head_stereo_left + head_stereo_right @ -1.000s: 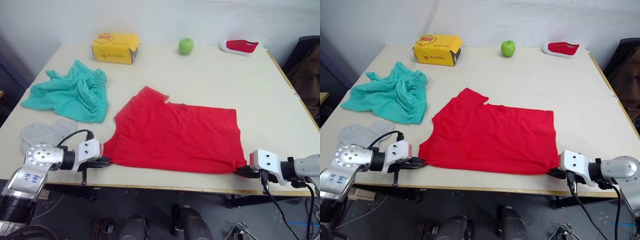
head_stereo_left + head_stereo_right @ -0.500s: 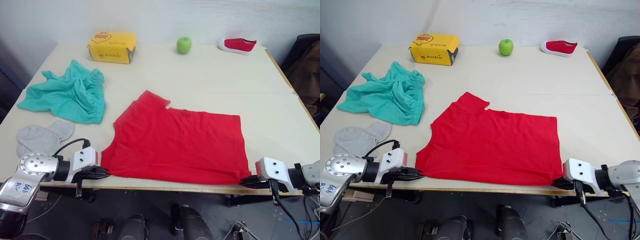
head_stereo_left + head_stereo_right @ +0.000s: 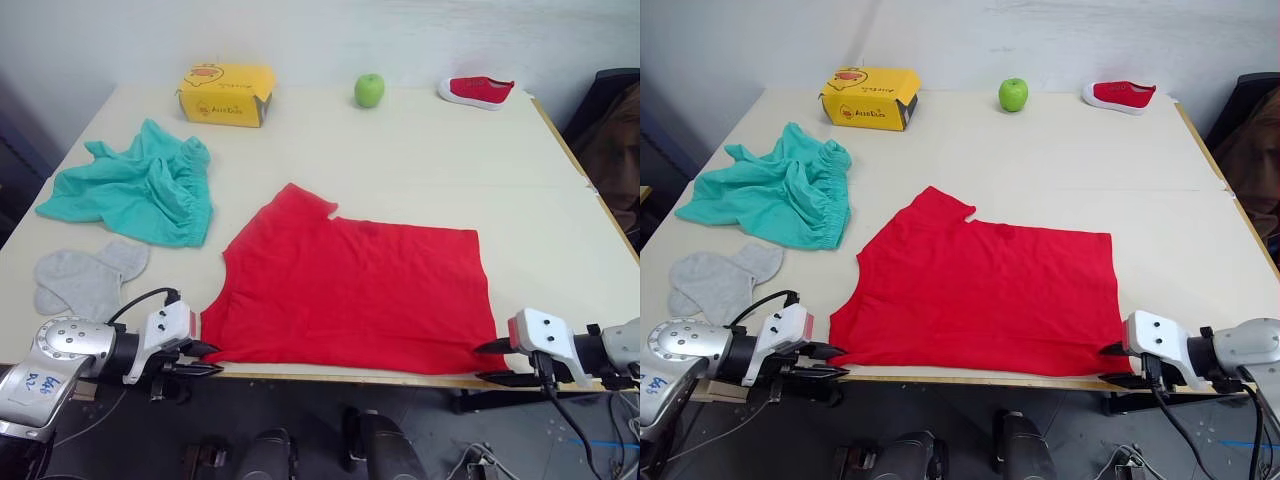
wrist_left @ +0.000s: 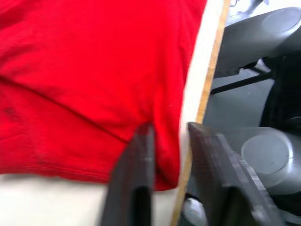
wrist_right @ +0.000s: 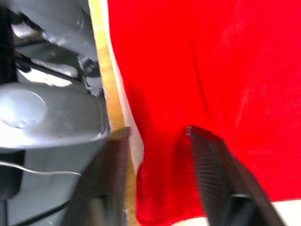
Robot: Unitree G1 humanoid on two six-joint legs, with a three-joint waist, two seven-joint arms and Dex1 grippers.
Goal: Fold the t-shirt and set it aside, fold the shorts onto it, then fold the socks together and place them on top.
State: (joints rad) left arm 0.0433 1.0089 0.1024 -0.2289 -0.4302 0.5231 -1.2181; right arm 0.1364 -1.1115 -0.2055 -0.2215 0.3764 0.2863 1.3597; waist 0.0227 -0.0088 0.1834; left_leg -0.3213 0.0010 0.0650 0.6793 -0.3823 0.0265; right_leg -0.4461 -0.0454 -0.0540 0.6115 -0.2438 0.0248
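Observation:
The red t-shirt [image 3: 350, 290] lies spread flat on the table [image 3: 430, 160], its long folded edge along the front edge. At its near left corner my left gripper [image 3: 205, 358] is open; in the left wrist view the fingers [image 4: 141, 155] stand apart with the shirt corner [image 4: 162, 160] between them. My right gripper [image 3: 488, 362] is open at the near right corner, its fingers [image 5: 207, 155] apart on either side of the cloth. The teal shorts [image 3: 135, 190] lie crumpled at the left. The grey socks [image 3: 85, 280] lie flat in front of them.
A yellow box [image 3: 225, 93], a green apple [image 3: 369, 90] and a small red shoe [image 3: 477, 92] stand along the table's far edge. A dark chair [image 3: 610, 130] is beside the right edge.
Both grippers have opened and let go of the shirt's near corners. The shirt's long folded edge has come nearer the front edge and lies flat there.

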